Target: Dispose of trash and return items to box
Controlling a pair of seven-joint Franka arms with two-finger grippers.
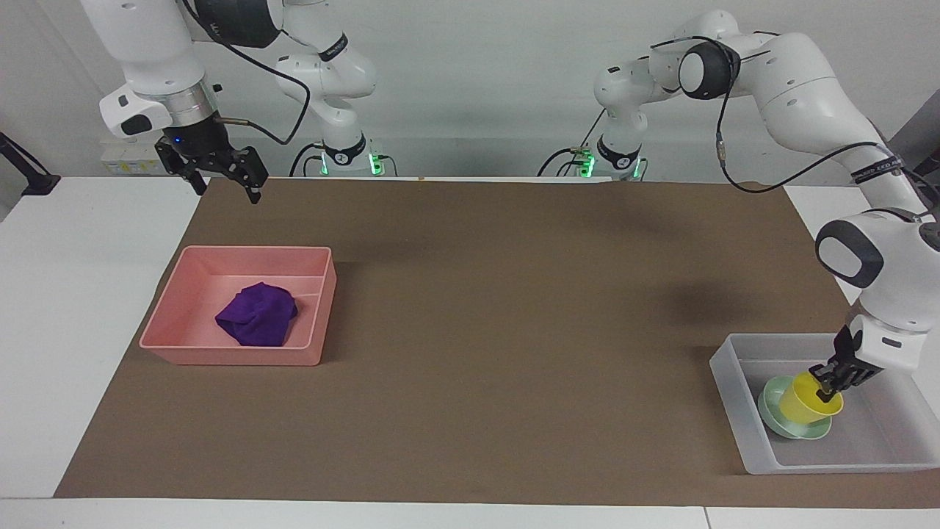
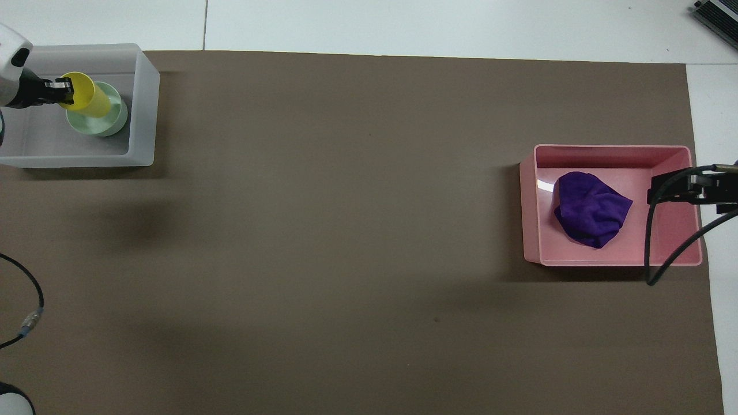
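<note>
My left gripper [image 1: 830, 383] is shut on the rim of the yellow cup [image 1: 806, 401], which rests tilted in the mint-green bowl [image 1: 780, 426] inside the clear plastic box [image 1: 874, 441] at the left arm's end. The overhead view shows the gripper [image 2: 57, 89], cup [image 2: 89, 99], bowl [image 2: 109, 122] and box [image 2: 145, 115] too. The purple cloth [image 1: 257, 314] lies in the pink tray [image 1: 228, 358]. My right gripper [image 1: 227, 192] is open and empty, raised over the tray.
A brown mat [image 1: 499, 316] covers the table between the pink tray [image 2: 611, 262] and the box. The purple cloth [image 2: 591, 208] sits mid-tray. A black cable [image 2: 23, 323] lies near the left arm's base.
</note>
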